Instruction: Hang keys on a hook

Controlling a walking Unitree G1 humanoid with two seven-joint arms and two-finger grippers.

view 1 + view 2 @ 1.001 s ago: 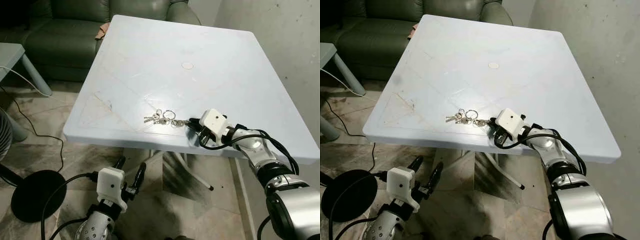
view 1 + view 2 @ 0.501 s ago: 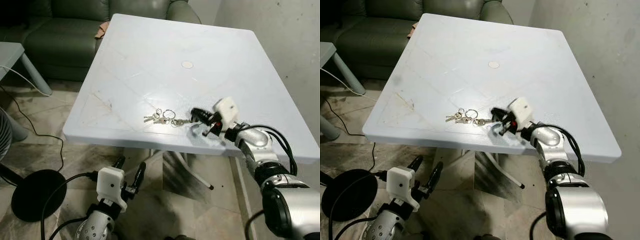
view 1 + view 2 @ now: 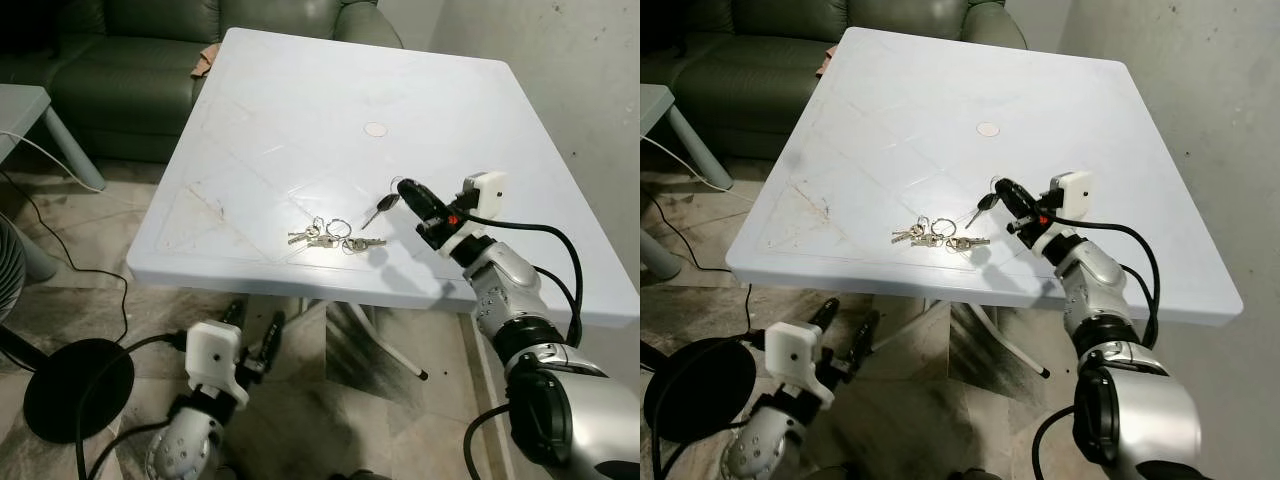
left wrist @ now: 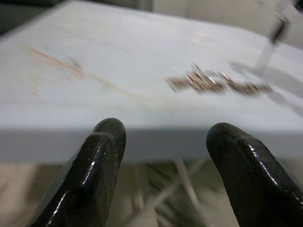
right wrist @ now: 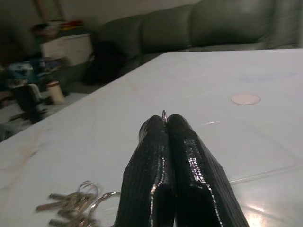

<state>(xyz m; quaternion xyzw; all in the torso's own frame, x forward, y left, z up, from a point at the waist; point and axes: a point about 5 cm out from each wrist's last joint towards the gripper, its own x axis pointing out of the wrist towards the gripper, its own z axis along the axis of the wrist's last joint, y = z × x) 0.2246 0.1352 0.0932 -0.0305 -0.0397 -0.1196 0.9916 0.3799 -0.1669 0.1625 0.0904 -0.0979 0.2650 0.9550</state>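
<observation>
Right gripper [image 3: 403, 188] has its two fingers [image 5: 165, 156] pinched tight together, and there's just a sliver of metal poking out at the tips in the right wrist view. From the head camera you can see what that is: a single key [image 3: 378, 211] dangling off the fingertips, hanging above the table [image 3: 300, 110] and apart from the rest. The wrist view hides the key itself almost completely behind the fingers.

The main bunch of keys [image 3: 325, 236] lies flat on the table near its front edge, just below and left of the hanging key. Can't tell if anything thin links the two. In the right wrist view the bunch is cut off at the picture edge; in the left wrist view it's a blurry smear on the tabletop.

Left gripper [image 3: 250, 335] sits at about table height, just in front of the table's front edge, fingers [image 4: 99, 165] spread wide with nothing between them.

Sofa [image 3: 130, 60] behind the table, a black round base [image 3: 75, 385] and a cable on the floor at left.
</observation>
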